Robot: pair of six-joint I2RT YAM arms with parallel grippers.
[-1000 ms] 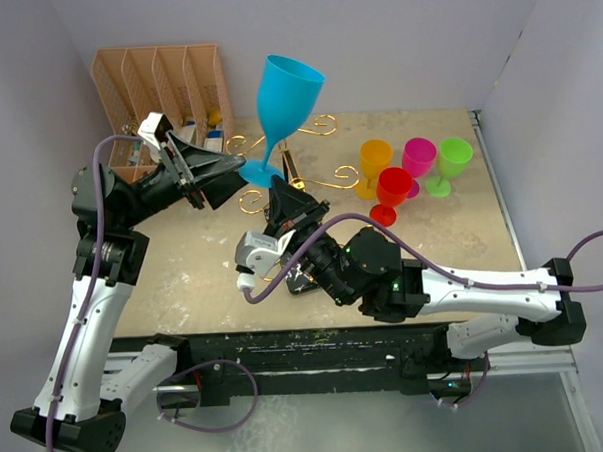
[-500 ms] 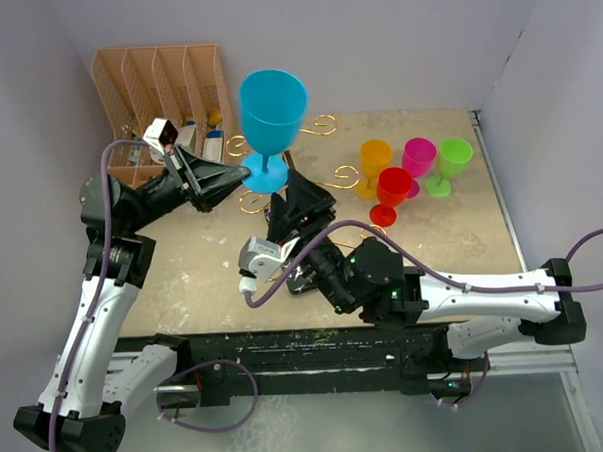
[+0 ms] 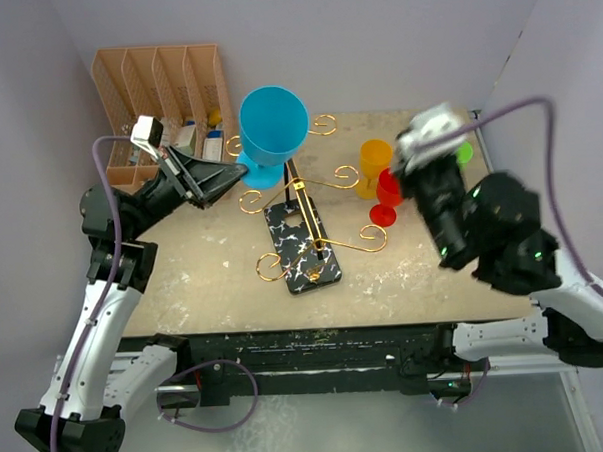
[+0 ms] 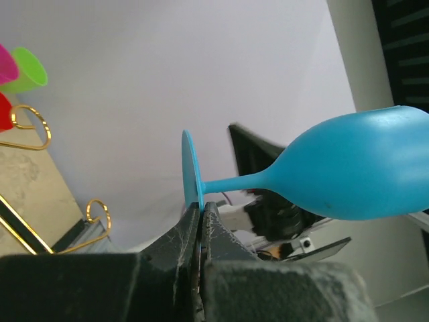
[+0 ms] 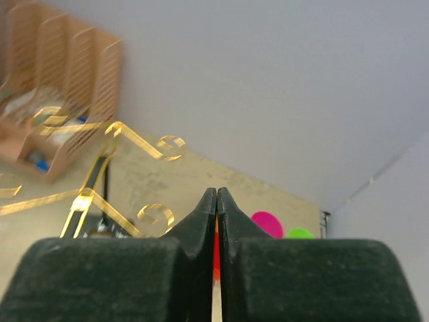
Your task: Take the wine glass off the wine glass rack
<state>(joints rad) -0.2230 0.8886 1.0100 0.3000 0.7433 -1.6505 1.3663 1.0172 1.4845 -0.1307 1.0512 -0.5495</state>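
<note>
The left end effector [image 4: 201, 213] clamps the foot edge of the blue wine glass [image 3: 274, 122], held in the air beside the gold rack [image 3: 300, 248], while the right end effector [image 5: 216, 201] is pressed together, empty, so move slowly, because this thin edge grip may slip.

Top camera looks down on the table [image 3: 204, 275] from its near edge; both close wrist views share the wine glass rack [image 3: 300, 248].

1. The wine glass rack [image 3: 302, 248] stands mid-frame on the desk [image 3: 204, 275].
2. The slotted organiser [image 3: 160, 77] sits at upper left.
3. A cluster of glasses [image 3: 377, 163] stands right of the rack.
4. The wine glass [image 3: 273, 127] is above the rack's upper-left arms, its foot in the left end effector [image 3: 237, 175].
</note>
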